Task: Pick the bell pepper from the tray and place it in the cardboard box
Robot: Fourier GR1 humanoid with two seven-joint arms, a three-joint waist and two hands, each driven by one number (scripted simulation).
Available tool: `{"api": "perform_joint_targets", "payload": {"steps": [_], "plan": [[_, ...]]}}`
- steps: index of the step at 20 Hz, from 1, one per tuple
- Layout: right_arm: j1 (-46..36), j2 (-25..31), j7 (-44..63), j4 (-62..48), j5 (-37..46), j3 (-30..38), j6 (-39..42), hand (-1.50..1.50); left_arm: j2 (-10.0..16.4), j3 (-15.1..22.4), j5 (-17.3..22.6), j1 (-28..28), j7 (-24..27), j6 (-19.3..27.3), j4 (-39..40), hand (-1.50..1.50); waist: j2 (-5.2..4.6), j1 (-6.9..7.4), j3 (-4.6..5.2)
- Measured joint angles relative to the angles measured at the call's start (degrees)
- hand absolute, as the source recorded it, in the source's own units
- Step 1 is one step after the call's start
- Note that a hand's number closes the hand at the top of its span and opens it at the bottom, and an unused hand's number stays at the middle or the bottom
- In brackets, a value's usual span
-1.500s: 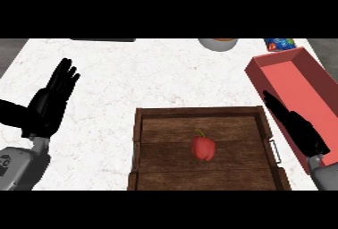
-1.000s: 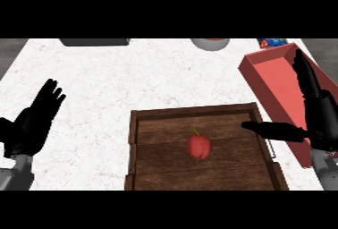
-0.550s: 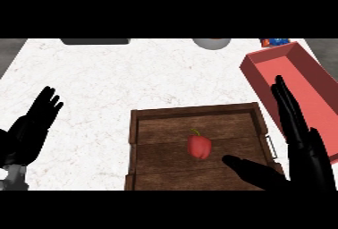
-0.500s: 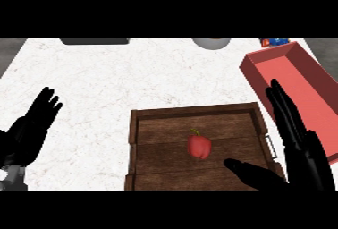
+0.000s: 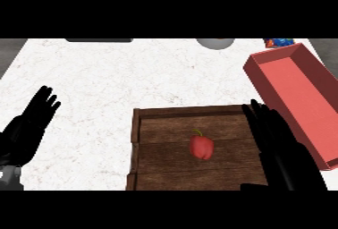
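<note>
Pepper: the red bell pepper is lying inside the wooden tray, near its middle, stem pointing away from the robot.
Right hand: the right hand is hanging over the tray's right edge, fingers straight, grasping nothing, well to the right of the pepper.
Left hand: the left hand is resting released, fingers up, well left of the tray.
Box: the cardboard box is sitting right of the tray.

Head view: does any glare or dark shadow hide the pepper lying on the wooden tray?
No; in the head view the light is even, with no glare on the bell pepper, plainly red against the dark tray. The black right hand reads as a flat dark shape and covers the tray's right edge.
</note>
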State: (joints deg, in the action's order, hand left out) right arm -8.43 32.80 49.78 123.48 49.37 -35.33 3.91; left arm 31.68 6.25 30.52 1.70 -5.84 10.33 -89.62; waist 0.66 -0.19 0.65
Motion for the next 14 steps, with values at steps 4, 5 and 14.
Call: {"api": "perform_joint_targets", "payload": {"steps": [4,5,14], "plan": [[-4.48,-5.97,9.54,-0.8,0.68,-3.87,9.41,-1.5,-0.53,0.37,-0.09,-0.03,0.27,-0.61,-0.2,0.0,-0.28,0.97,-0.1],[-5.34,-7.71,10.84,-1.56,0.73,-4.54,10.74,-1.5,-0.54,0.32,-0.12,-0.16,0.3,-0.65,-0.35,0.0,-0.31,1.15,-0.13],[-10.68,-22.44,16.06,-10.4,-0.69,-3.9,17.45,-1.5,-1.48,0.91,-0.92,-0.69,-0.49,-0.02,-1.9,0.0,-0.4,1.15,-0.36]]}}
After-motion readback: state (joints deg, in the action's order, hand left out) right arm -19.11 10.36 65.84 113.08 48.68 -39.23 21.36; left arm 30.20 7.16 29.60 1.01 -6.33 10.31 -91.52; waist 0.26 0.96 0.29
